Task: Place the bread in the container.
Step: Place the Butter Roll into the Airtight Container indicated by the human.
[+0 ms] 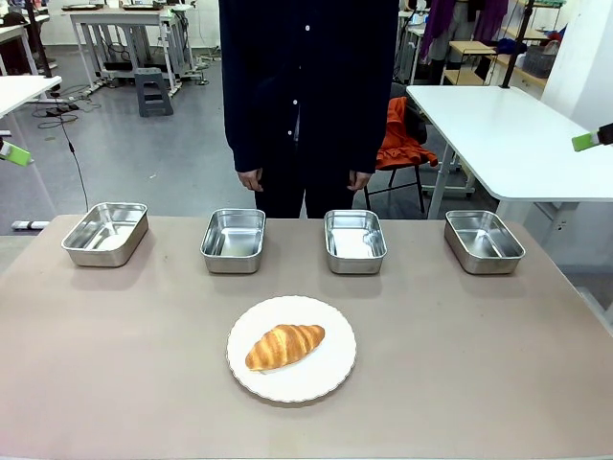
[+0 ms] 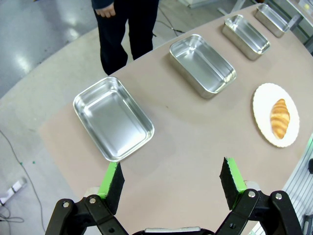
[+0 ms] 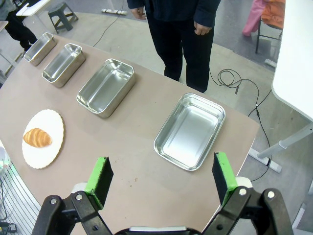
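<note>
The bread, a golden-brown croissant, lies on a round white plate at the table's near middle. Four identical steel pans stand empty in a row behind it: far left, middle left, middle right, far right. Nothing marks one of them as the container. My left gripper hangs open high above the table's left end, near the far-left pan. My right gripper is open high over the right end, near the far-right pan. Both are far from the croissant.
A person in dark clothes stands at the far edge behind the two middle pans, hands down at the sides. A white table and an orange-draped chair stand beyond at the right. Cables lie on the floor.
</note>
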